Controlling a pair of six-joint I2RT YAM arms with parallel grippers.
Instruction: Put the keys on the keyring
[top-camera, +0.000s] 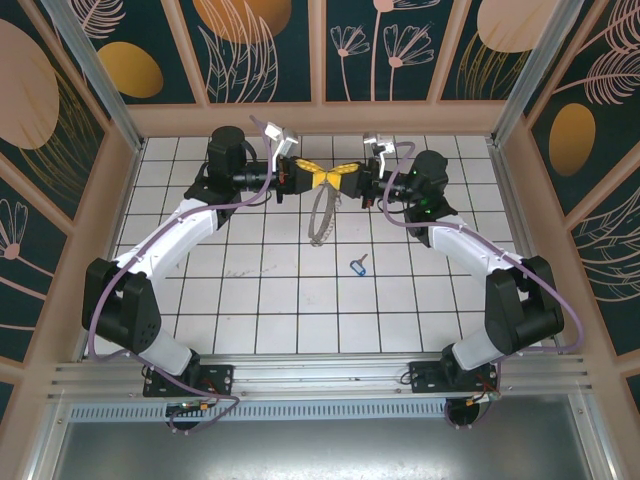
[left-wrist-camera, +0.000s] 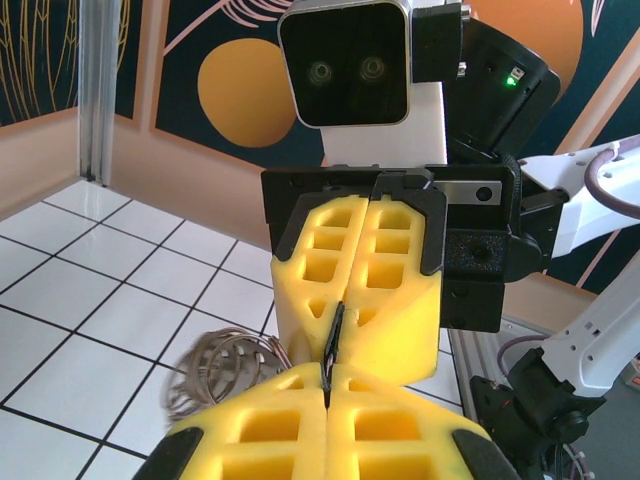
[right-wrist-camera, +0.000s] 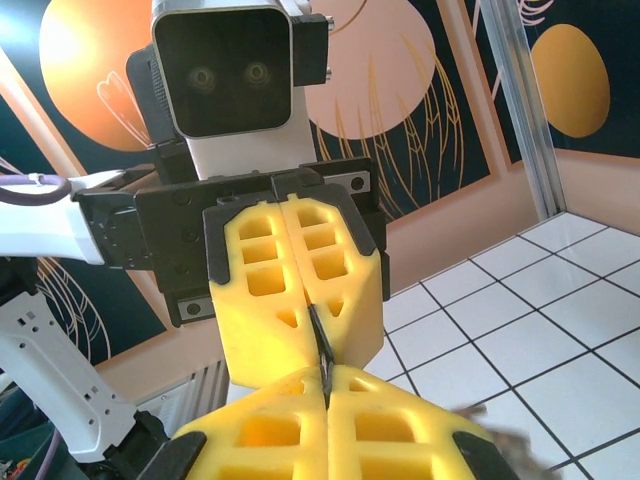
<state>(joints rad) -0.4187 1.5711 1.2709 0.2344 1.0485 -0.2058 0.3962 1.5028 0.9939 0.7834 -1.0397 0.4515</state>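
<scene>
Glossy floor tiles (top-camera: 270, 300); metallic keyring (top-camera: 318, 232)

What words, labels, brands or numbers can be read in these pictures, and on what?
None readable anywhere.
The wall panels bear only leaf and circle patterns.
The left claw and right claw, both shut on the keyring, are plain yellow, unmarked.
The blue key is too small to show any stamp.

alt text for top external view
The left end effector and right end effector, both yellow-padded, pinch a thin tan loop fringed with silvery links between them. A small blue-headed key lies apart on the white tiled table.
</scene>
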